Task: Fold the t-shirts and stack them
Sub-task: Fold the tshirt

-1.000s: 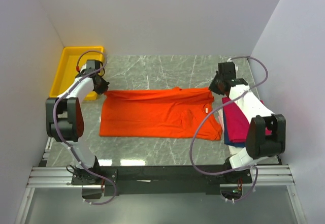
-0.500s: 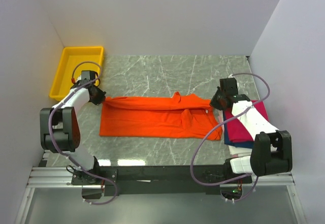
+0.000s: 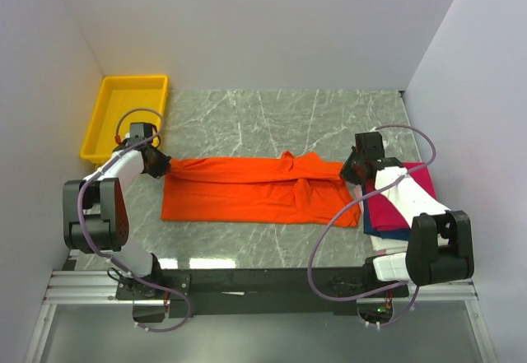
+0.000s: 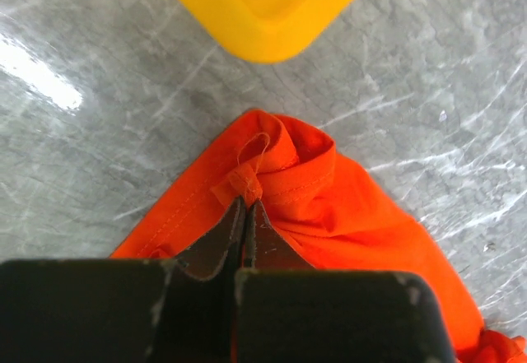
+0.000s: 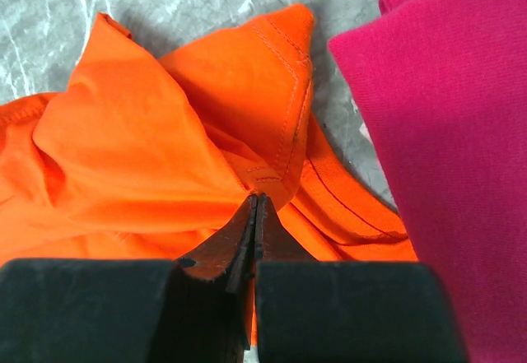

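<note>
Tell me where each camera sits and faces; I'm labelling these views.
Top external: above and behind the bases, looking down at the table; left arm and right arm show whole, left gripper and right gripper pinching the orange t-shirt.
Left wrist: on that wrist, looking down past its shut fingers at a shirt corner and the yellow tray.
Right wrist: likewise, past shut fingers at the shirt beside the magenta t-shirt.
All share the orange t-shirt.

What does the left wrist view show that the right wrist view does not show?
Only the left wrist view: a corner of the yellow tray and the left gripper, shut on a hem of the orange t-shirt. Only the right wrist view: the magenta t-shirt and the right gripper, shut on another edge. Both: the orange t-shirt on the marble table.
</note>
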Available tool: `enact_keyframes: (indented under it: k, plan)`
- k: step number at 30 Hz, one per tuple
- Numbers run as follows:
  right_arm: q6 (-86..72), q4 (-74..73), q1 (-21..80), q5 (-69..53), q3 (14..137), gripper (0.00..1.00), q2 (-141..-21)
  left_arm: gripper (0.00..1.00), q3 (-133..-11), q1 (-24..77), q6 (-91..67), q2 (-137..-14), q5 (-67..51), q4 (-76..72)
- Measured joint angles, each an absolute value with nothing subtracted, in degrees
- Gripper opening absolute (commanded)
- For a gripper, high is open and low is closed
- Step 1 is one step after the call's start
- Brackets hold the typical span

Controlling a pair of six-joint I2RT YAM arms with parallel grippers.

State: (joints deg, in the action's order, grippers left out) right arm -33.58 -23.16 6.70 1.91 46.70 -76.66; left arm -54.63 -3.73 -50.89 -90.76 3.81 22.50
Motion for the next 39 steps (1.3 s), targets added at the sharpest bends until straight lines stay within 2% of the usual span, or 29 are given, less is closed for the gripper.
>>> enact_keyframes:
  k: [13,19,22,23,25,26,28,34,39]
  plan:
    - [-33.6,-24.5,6.7,2.2,48.0,0.0,-74.6,0.01,-55.8,-6.1,-50.5,-87.1,1.4,23.1]
    - [-33.6,-24.4,6.7,2.3,46.1,0.0,-71.0,0.01,-51.8,-6.7,-50.3,-84.9,0.3,22.1]
    - [-34.2,-23.5,6.7,1.9,42.8,0.22,-70.4,0.13,-47.9,-6.8,-50.3,-83.6,-0.7,21.0]
    - [-34.5,-23.3,6.7,1.7,41.8,0.35,-70.7,0.24,-46.4,-6.8,-50.2,-83.1,-1.1,20.9]
    - [-34.9,-23.2,6.7,1.0,40.1,0.46,-71.1,0.41,-44.4,-6.8,-50.0,-82.7,-1.7,20.8]
    - [-35.0,-23.3,6.7,0.8,39.6,0.51,-71.1,0.44,-43.6,-6.8,-49.9,-82.7,-2.0,20.8]
    - [-35.0,-23.5,6.7,0.5,39.2,0.54,-71.0,0.49,-43.1,-6.9,-50.0,-82.6,-2.3,21.0]
    - [-34.9,-24.6,6.7,0.4,41.0,0.54,-68.9,0.5,-44.3,-6.9,-49.0,-78.8,-2.3,21.7]
    - [-34.6,-25.1,8.3,0.7,47.8,0.53,-71.0,0.52,-49.6,-5.9,-47.6,-77.0,-1.4,22.8]
